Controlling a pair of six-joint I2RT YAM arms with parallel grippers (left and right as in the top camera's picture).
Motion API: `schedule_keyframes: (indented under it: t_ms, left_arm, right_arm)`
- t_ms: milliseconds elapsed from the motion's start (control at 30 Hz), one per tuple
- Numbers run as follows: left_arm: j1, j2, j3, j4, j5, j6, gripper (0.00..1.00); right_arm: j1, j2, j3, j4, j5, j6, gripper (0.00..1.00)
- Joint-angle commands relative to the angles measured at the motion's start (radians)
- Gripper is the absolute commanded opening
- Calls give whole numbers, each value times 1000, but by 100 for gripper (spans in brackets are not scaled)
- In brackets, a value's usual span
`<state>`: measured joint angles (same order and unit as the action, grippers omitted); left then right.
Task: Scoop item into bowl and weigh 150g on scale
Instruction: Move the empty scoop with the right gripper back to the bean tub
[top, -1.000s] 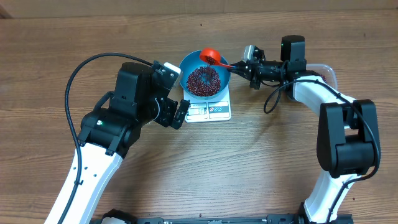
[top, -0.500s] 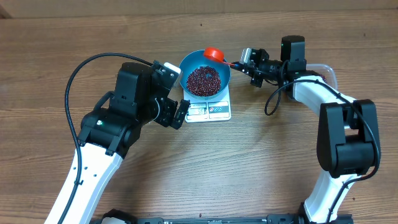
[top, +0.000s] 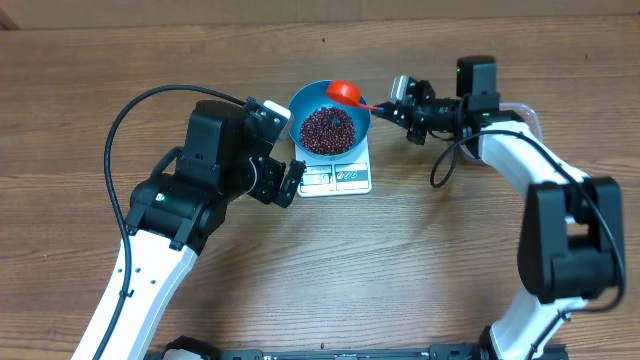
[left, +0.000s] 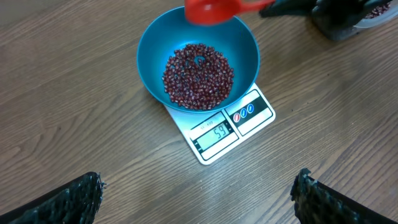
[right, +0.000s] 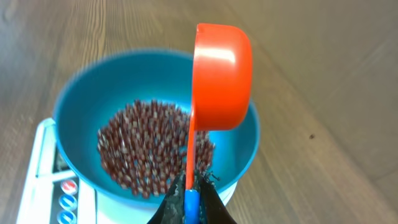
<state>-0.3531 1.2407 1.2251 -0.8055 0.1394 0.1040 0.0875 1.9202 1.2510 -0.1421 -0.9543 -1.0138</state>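
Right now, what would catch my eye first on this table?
A light blue bowl of dark red beans sits on a small white scale at the middle of the wooden table. Just above the bowl's rim, the right gripper holds an orange-red scoop.

Wood-grain table (top: 420, 270) — white scale (top: 335, 178) flat on it, clear tub (top: 527, 113) further right.

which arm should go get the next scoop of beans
Right: the right gripper is shut on the scoop at the bowl rim, near the tub; the left gripper is open, holding nothing, beside the scale.
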Motion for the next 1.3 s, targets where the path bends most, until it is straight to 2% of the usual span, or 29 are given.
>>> schedule_keyframes:
  t_ms: [0, 200, 333, 633, 800, 933, 1100, 1267]
  left_arm:
    - [-3, -17, 2, 0, 15, -6, 100]
    - [-3, -17, 2, 0, 14, -6, 100]
    - [-3, -17, 2, 0, 14, -6, 100]
    - [-3, -17, 2, 0, 15, -6, 100]
    - [-3, -17, 2, 0, 15, -6, 100]
    - [-3, -17, 2, 0, 15, -6, 100]
    - [-3, -17, 2, 0, 15, -6, 100]
    - [-3, -17, 2, 0, 14, -6, 99]
  right_arm:
    - [5, -116, 13, -24, -19, 116, 4]
    - [2, -216, 13, -62, 34, 272, 4]
    - [2, -307, 13, -71, 368, 466, 4]
    - [2, -456, 13, -249, 997, 616, 4]
    - [-24, -489, 13, -380, 1233, 669, 4]
    - [-101, -486, 13, -491, 1252, 725, 4]
    - [-220, -471, 13, -578, 1235, 729, 4]
    - [-301, -437, 13, -649, 1096, 718, 4]
